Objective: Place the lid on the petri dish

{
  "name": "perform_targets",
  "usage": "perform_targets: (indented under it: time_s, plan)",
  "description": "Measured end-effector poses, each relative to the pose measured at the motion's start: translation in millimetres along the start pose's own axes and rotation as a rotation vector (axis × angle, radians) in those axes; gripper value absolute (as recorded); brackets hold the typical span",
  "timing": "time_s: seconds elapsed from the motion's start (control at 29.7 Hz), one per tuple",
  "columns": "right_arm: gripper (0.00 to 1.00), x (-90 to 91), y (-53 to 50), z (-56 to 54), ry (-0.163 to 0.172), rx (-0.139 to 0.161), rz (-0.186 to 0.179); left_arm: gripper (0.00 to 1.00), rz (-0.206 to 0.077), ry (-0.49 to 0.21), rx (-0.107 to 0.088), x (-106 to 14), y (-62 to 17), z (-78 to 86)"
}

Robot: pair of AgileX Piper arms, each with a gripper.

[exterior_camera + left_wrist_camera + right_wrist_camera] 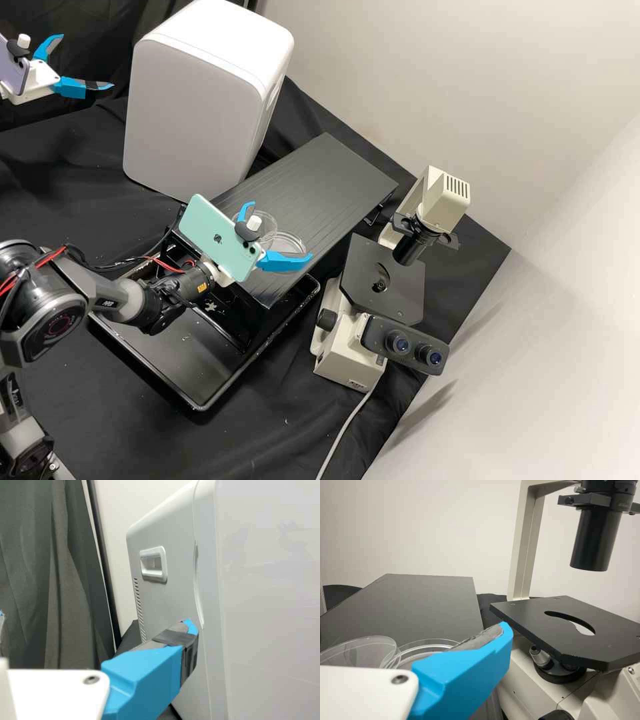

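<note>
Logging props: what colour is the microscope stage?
The stage is black, clearest in the right wrist view.

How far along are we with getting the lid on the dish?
Done: nothing yet. The petri dish is uncovered, and what looks like the lid lies beside it on the black platform. In hand: the right gripper is open at the pair, gripping neither. Left: grasp the lid and seat it.
</note>
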Motion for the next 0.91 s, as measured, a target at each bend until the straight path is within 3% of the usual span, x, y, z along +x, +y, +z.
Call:
perform_targets:
  time_s: [0.44, 0.51, 0.57, 0.61, 0.67, 0.81, 0.91]
  plan:
    - [1.00, 0.0, 0.0, 0.0, 0.000, 0.000, 0.000, 1.00, -0.003, -0.002, 0.000, 0.2, -0.8, 0.5]
    - [1.00, 0.0, 0.0, 0.0, 0.000, 0.000, 0.000, 1.00, -0.009, -0.004, -0.006, 0.6, -2.9, 2.7]
    - [1.00, 0.0, 0.0, 0.0, 0.000, 0.000, 0.000, 1.00, -0.014, -0.008, -0.028, -0.7, -4.7, 8.0]
    - [1.00, 0.0, 0.0, 0.0, 0.000, 0.000, 0.000, 1.00, -0.017, -0.018, -0.047, -1.7, -6.0, 12.7]
    - [1.00, 0.0, 0.0, 0.0, 0.000, 0.000, 0.000, 1.00, -0.032, -0.042, -0.065, -5.4, -10.6, 23.8]
    - [1.00, 0.0, 0.0, 0.0, 0.000, 0.000, 0.000, 1.00, -0.083, -0.138, -0.073, -16.9, -23.1, 53.6]
    - [1.00, 0.0, 0.0, 0.0, 0.000, 0.000, 0.000, 1.00, -0.095, -0.210, -0.086, -26.2, -33.1, 71.5]
